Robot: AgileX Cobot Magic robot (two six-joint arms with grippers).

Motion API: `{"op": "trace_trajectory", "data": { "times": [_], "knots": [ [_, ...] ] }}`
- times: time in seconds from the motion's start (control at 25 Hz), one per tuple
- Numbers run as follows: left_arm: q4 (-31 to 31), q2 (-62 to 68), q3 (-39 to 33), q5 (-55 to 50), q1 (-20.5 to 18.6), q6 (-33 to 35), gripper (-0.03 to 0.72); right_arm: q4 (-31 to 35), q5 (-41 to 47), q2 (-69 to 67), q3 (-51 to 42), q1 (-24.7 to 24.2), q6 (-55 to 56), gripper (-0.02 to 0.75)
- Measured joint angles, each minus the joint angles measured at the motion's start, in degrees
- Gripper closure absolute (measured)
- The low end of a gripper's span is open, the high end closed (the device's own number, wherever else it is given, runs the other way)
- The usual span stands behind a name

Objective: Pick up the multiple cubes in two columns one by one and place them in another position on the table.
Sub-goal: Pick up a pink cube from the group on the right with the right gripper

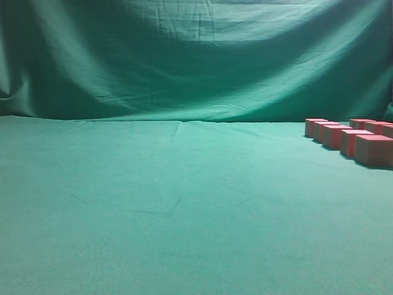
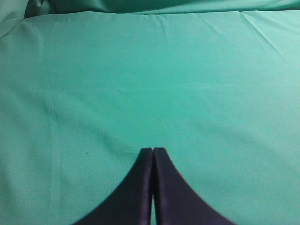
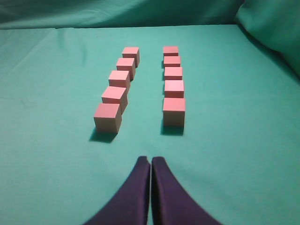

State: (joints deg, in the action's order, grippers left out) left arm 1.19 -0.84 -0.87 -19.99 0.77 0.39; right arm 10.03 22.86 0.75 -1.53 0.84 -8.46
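Note:
Several pink-red cubes stand in two columns on the green cloth. In the right wrist view the left column (image 3: 116, 90) and the right column (image 3: 173, 79) run away from the camera. The nearest left cube (image 3: 107, 116) and nearest right cube (image 3: 174, 110) lie ahead of my right gripper (image 3: 151, 158), which is shut and empty, short of the cubes. In the exterior view the cubes (image 1: 353, 140) sit at the far right edge; neither arm shows there. My left gripper (image 2: 153, 150) is shut and empty over bare cloth.
The green cloth (image 1: 172, 196) covers the table and rises as a backdrop (image 1: 196, 55) behind it. A fold of cloth (image 3: 276, 33) stands at the right of the cubes in the right wrist view.

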Motion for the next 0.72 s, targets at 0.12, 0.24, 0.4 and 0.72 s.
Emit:
{"op": "trace_trajectory", "data": {
  "times": [0.12,0.24,0.4,0.72],
  "knots": [
    [0.00,0.00,0.00,0.00,0.00,0.00,0.688,0.00,0.00,0.00,0.00,0.00,0.00,0.738],
    [0.00,0.00,0.00,0.00,0.00,0.00,0.688,0.00,0.00,0.00,0.00,0.00,0.00,0.738],
    [0.00,0.00,0.00,0.00,0.00,0.00,0.688,0.00,0.00,0.00,0.00,0.00,0.00,0.738],
    [0.00,0.00,0.00,0.00,0.00,0.00,0.688,0.00,0.00,0.00,0.00,0.00,0.00,0.738]
  ]
}}
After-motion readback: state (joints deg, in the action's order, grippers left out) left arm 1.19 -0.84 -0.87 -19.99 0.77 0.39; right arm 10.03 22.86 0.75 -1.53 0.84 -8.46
